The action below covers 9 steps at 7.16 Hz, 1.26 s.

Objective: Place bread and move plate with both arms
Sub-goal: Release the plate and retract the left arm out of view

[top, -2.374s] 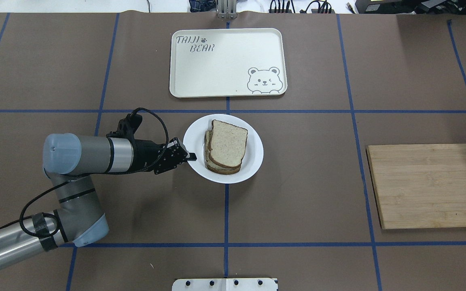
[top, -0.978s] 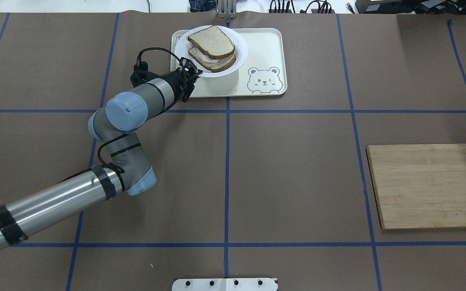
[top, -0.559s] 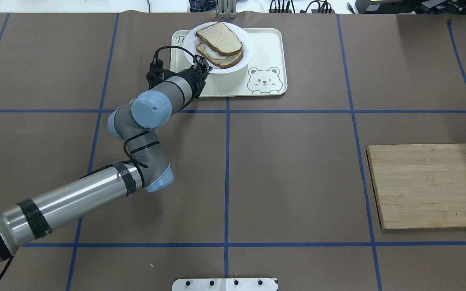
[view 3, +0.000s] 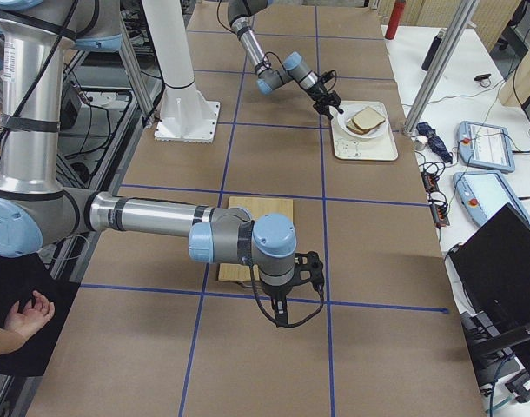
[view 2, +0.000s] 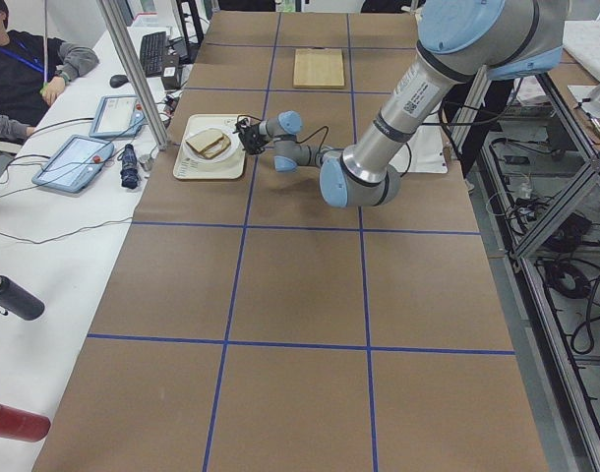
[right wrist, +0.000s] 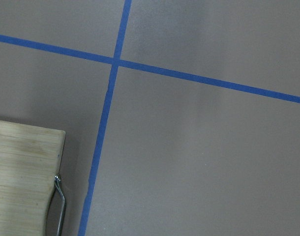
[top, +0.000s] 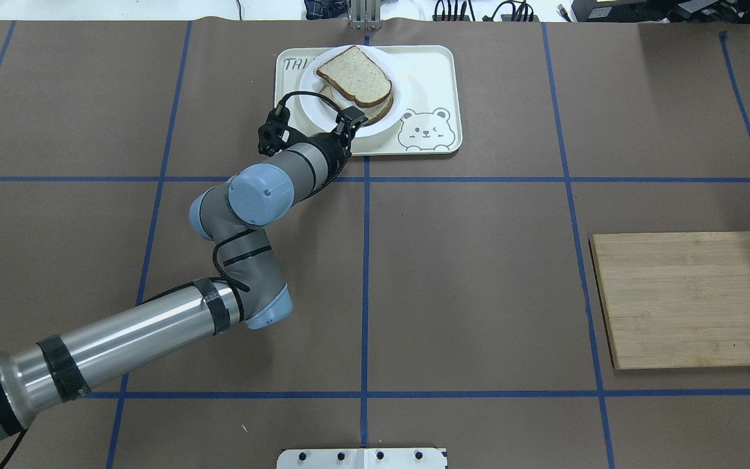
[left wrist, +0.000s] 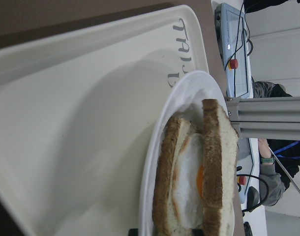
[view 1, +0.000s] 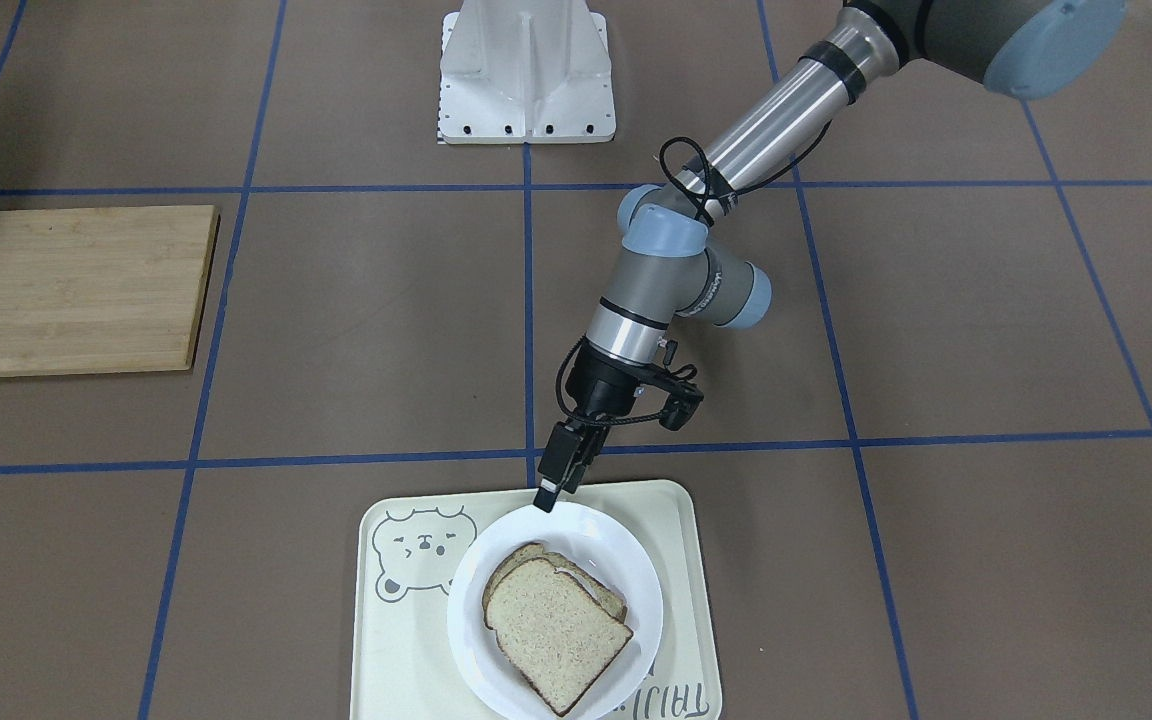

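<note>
plate and sandwich over the bear tray, left gripper opening at the rim

the left gripper (view 1: 546,492) is opening at the robot-side rim of the plate (view 1: 591,525), letting go of it. the plate lies within the tray (view 1: 406,640), but i cannot tell whether it has settled or hangs just above. the bread (view 1: 554,645) is the top slice, capping a fried egg (left wrist: 188,184) and 1 lower slice. the right gripper (view 3: 282,311) hangs near the cutting board (view 3: 263,207), well apart from the plate; whether it is open or closed cannot be told.

Robotics lab, blue-taped table (top: 479,293), operator tablets (view 2: 76,159)
</note>
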Each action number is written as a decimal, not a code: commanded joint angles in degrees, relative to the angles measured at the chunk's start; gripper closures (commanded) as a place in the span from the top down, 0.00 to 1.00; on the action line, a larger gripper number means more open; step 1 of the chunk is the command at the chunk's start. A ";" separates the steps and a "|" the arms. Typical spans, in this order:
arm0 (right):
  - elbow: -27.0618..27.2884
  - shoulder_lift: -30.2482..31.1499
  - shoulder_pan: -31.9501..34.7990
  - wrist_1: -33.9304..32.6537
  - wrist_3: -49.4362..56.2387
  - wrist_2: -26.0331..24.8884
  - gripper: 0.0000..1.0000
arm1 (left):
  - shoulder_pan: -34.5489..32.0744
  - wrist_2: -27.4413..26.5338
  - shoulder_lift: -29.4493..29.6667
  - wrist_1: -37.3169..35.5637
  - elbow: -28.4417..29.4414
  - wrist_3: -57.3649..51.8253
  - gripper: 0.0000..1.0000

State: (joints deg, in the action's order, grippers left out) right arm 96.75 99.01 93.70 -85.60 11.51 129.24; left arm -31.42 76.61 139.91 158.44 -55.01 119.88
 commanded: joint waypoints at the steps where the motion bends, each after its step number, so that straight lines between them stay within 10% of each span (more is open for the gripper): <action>1: -0.59 -0.66 -0.01 0.00 0.00 -0.04 1.00 | -2.76 10.00 -3.30 -9.65 -12.93 -4.83 0.99; 3: -1.30 -1.10 -0.01 0.00 -0.09 -0.04 1.00 | -6.01 23.61 -9.01 -24.60 -28.06 -12.85 0.99; 6: -1.30 -1.10 -0.01 0.00 -0.18 -0.04 1.00 | -7.59 24.73 -21.58 -51.39 -48.91 -60.41 0.99; 9: -1.74 -1.10 -0.01 0.09 -0.09 -0.31 1.00 | -21.69 28.91 -25.97 -69.11 -49.76 -92.86 0.99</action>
State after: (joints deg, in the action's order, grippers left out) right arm 95.30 97.91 93.69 -85.53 11.42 129.00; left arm -46.22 102.45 116.53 95.14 -104.48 41.83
